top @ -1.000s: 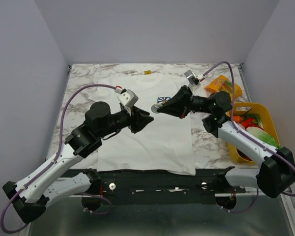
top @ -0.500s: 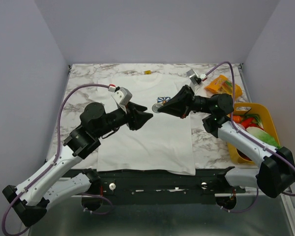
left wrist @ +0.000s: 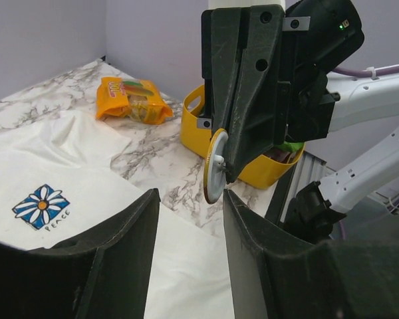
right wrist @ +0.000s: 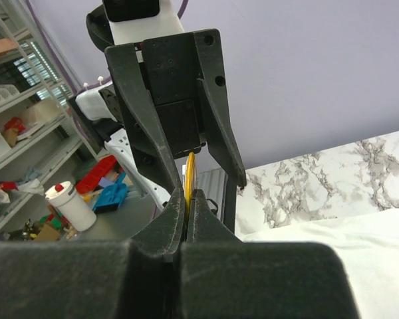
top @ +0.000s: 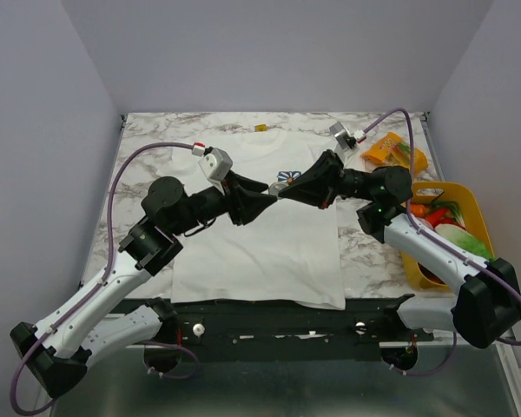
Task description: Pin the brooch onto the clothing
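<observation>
Both arms stood raised and reached inward, their tips almost nose to nose.
The left arm [top: 161, 230] ran from its near-left base up through a bent elbow, the forearm pointing right. The left jaws stood apart, with one finger [left wrist: 113, 252] on either side of a clear gap. The right arm [top: 425, 248] rose from its near-right base, folded at the elbow and reached left. The right jaws were closed on the brooch [left wrist: 215, 166], held on edge just ahead of the left jaws' opening.
</observation>
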Robot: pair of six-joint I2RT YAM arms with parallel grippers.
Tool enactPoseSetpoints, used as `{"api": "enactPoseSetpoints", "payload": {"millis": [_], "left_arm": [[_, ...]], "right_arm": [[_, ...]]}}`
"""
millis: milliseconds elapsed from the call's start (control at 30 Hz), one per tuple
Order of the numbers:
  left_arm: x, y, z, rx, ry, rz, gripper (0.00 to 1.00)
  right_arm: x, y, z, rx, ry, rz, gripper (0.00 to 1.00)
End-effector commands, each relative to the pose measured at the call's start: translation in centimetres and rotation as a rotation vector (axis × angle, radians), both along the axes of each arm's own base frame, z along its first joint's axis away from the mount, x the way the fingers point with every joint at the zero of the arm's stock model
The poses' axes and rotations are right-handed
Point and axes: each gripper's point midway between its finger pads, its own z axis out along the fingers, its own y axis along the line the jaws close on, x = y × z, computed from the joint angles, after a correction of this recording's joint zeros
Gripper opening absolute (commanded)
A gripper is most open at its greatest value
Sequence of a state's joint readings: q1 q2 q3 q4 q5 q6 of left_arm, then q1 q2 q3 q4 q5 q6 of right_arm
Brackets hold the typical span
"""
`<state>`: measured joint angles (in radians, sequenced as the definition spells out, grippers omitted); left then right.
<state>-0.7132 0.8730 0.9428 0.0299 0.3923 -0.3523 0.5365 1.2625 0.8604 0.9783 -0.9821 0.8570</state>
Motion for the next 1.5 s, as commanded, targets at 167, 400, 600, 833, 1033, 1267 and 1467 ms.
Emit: {"api": "enactPoseSetpoints", "payload": {"millis": [167,400,600,833,1033,1267,1467], "left_arm": [[-0.4,-0.7,1.3,-0.063,-0.024,-0.056,0.32],[-0.1,-0.3,1.2,-0.067,-0.015,-0.027,0.00],[2.1,0.9,0.2,-0.008,0.035,0.117,0.00],[7.3,4.2,-3.8,0.166,0.156,0.449,0.00],[11.9,7.5,-8.3,0.367,0.239,0.757,0.00],[16.1,9.4,-13.3,0.654,0.288,0.981,0.00],[19.7,9.8,-17.6,0.843,0.349,1.042,0.00]], "right_arm": [[0.1,-0.1,-0.3,0.010,-0.013,-0.003,0.00],[0.2,0.0,-0.2,0.007,-0.013,0.006,0.06],[0.8,-0.4,-0.5,0.005,-0.005,-0.023,0.68],[3.0,-1.6,-2.1,-0.044,0.001,-0.152,0.93],[5.8,-2.7,-5.2,-0.186,0.042,-0.346,0.98],[8.3,-4.9,-9.1,-0.336,0.116,-0.561,1.00],[10.2,-7.6,-13.7,-0.469,0.259,-0.755,1.00]]}}
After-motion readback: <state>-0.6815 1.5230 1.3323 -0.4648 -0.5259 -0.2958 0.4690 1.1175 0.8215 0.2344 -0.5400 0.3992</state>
